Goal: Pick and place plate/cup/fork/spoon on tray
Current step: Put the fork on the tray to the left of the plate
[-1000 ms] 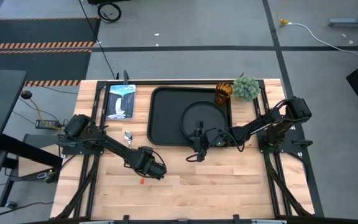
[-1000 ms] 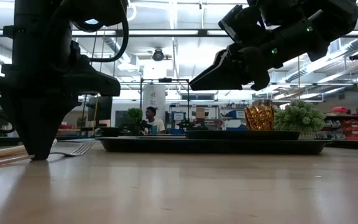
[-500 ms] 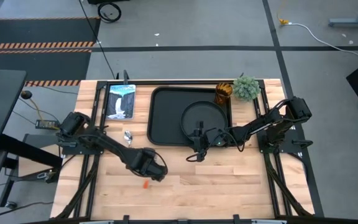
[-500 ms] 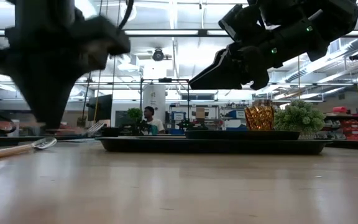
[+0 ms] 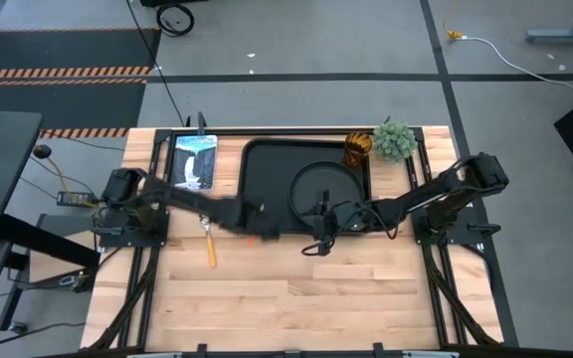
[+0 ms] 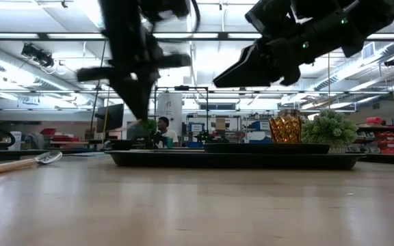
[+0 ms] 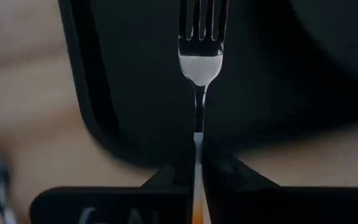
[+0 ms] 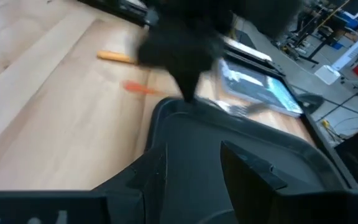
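Observation:
My left gripper (image 5: pixel 258 223) is shut on the fork (image 7: pixel 200 56), which has silver tines and an orange handle, over the near left corner of the black tray (image 5: pixel 267 179). The round black plate (image 5: pixel 326 187) lies on the tray's right half. The amber cup (image 5: pixel 355 150) stands at the tray's far right corner. The spoon (image 5: pixel 208 241) lies flat on the table left of the tray. My right gripper (image 8: pixel 194 168) is open and empty above the tray's near edge, beside the plate. My left gripper pinches the fork between its two fingers where the silver neck meets the orange handle (image 7: pixel 196 146). The fingers point down from above and lie across the fork. The fork is lifted clear and about level, its tines (image 8: pixel 241 109) over the tray.
A green fuzzy plant (image 5: pixel 394 140) stands at the table's far right, next to the cup. A picture card (image 5: pixel 192 161) lies left of the tray's far end. Bare wood stretches along the table's near half. A person shows in the room behind (image 6: pixel 164 130).
My left gripper has risen from the table's near middle with the fork and swung toward the far edge and right, to the tray's near left corner. The fork is lifted clear of the wood. The spoon's handle, earlier under the arm, now shows.

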